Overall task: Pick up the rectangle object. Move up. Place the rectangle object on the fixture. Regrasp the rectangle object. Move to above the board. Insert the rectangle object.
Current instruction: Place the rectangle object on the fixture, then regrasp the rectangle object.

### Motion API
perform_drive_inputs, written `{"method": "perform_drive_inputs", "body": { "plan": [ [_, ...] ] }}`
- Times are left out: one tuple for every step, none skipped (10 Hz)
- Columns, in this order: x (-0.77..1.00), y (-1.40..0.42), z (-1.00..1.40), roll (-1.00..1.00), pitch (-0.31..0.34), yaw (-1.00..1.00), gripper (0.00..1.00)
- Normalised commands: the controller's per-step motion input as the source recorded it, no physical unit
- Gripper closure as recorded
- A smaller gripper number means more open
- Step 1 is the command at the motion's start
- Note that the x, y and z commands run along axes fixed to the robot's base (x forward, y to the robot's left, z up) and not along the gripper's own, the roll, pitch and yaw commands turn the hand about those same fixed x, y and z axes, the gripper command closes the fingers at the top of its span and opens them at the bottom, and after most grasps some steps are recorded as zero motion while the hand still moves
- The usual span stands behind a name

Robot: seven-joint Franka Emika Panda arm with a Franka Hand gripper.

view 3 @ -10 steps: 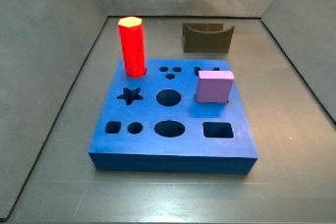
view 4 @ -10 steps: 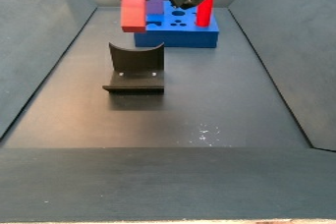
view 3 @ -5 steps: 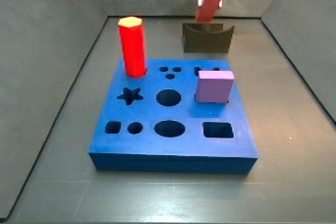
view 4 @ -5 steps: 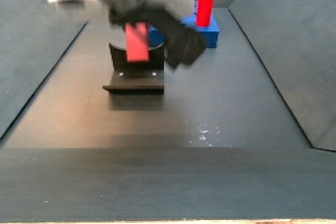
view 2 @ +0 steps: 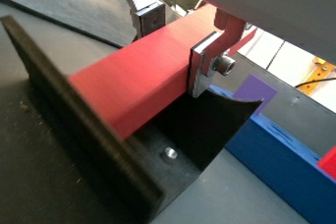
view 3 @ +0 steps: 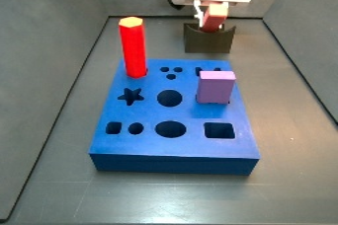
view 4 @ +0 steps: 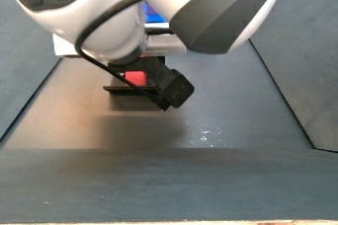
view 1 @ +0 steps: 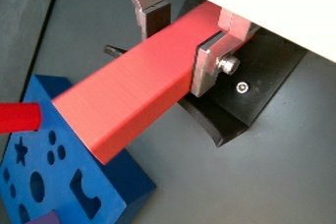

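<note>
Near the far edge of the tabletop, the claw (view 1: pixel 180 33) pinches the rectangle object (view 1: pixel 138 83), a salmon-red bar, low over the fixture (view 2: pixel 98 144). The bar looks rigid, light and smooth-faced; gripping two opposite flat sides seems safest against slipping.

We see the gripper (view 1: pixel 179 37) low at the fixture, with flat silver finger plates (view 1: pixel 210 63) and dark pads; one plate carries a round silver screw; the arm's shell (view 4: pixel 145 12) is glossy white and grey.
</note>
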Motion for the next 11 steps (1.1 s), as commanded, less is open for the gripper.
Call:
{"method": "perform_drive_inputs", "body": {
  "plan": [
    [0.07,0.06,-0.29,-0.09,-0.036,-0.10,1.00],
    [0.07,0.05,-0.26,-0.09,-0.039,-0.09,1.00],
    [0.08,0.05,-0.21,-0.08,-0.044,-0.07,1.00],
    [0.07,0.07,-0.19,-0.08,-0.049,-0.06,1.00],
    [0.00,0.00,0.00,0.00,0.000,0.00,0.00],
    [0.00,0.00,1.00,-0.03,-0.039,-0.02,0.00],
    [-0.01,0.00,1.00,-0.03,-0.033,-0.01,0.00],
    [-0.02,0.01,1.00,-0.03,-0.032,0.00,0.00],
    [-0.03,0.00,1.00,-0.01,-0.036,0.02,0.00],
    [-0.04,0.00,1.00,-0.01,-0.035,0.03,0.00],
    [-0.05,0.01,0.88,0.00,-0.034,0.04,0.00]
  ]
}}
